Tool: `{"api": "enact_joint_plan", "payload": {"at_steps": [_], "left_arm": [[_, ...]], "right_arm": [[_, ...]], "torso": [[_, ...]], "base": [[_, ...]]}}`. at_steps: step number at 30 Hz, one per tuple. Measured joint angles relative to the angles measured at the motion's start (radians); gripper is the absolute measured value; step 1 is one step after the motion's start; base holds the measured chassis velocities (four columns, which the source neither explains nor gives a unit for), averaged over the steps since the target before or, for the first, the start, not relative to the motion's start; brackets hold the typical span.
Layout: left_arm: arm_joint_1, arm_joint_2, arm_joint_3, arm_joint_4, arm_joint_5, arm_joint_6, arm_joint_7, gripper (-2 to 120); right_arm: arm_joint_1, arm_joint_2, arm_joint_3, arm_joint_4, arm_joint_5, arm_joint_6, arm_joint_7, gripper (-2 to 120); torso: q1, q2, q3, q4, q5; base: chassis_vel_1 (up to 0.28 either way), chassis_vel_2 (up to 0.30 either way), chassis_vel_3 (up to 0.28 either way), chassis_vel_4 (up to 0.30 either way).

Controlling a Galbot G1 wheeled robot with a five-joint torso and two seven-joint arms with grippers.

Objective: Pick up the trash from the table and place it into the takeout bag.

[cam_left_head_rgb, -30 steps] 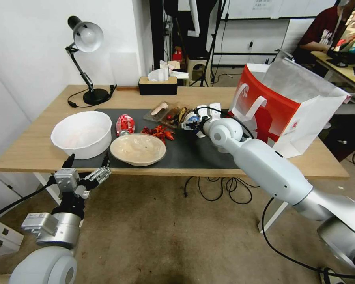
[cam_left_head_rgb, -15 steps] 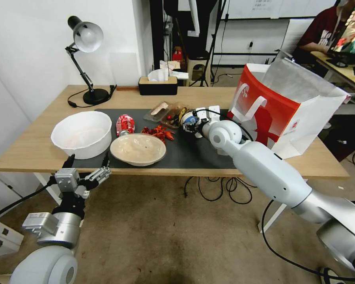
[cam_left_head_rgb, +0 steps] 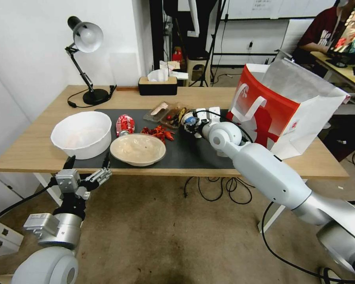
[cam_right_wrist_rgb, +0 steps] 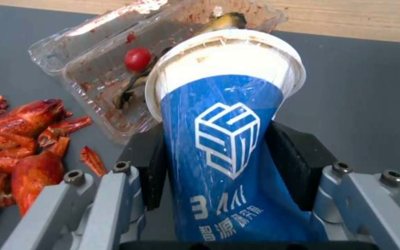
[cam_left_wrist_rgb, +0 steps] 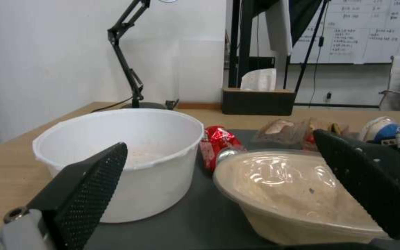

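Now I am pinching the blue-white paper cup (cam_right_wrist_rgb: 227, 114) mid-body with my right tool (cam_right_wrist_rgb: 223, 163); it looks light and crushable. Left tool (cam_left_wrist_rgb: 237, 187) is waiting open beside the counter (cam_left_head_rgb: 35, 150).

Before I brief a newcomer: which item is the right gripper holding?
On the dark mat, beside the takeout bag, the right gripper clamps a paper cup. Unlike the clear tray by its rim, it is blue with a white logo.
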Motion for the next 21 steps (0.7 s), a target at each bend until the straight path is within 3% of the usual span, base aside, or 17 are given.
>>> {"api": "enact_joint_plan", "payload": {"at_steps": [21], "left_arm": [[0.002, 0.0, 0.005, -0.004, 0.005, 0.002, -0.001, 100]], "right_arm": [[-0.017, -0.044, 0.016, 0.121, -0.017, 0.021, -0.008, 46]], "torso": [[0.0, 0.0, 0.0, -0.0001, 0.0]], "base": [[0.0, 0.0, 0.0, 0.0]]}}
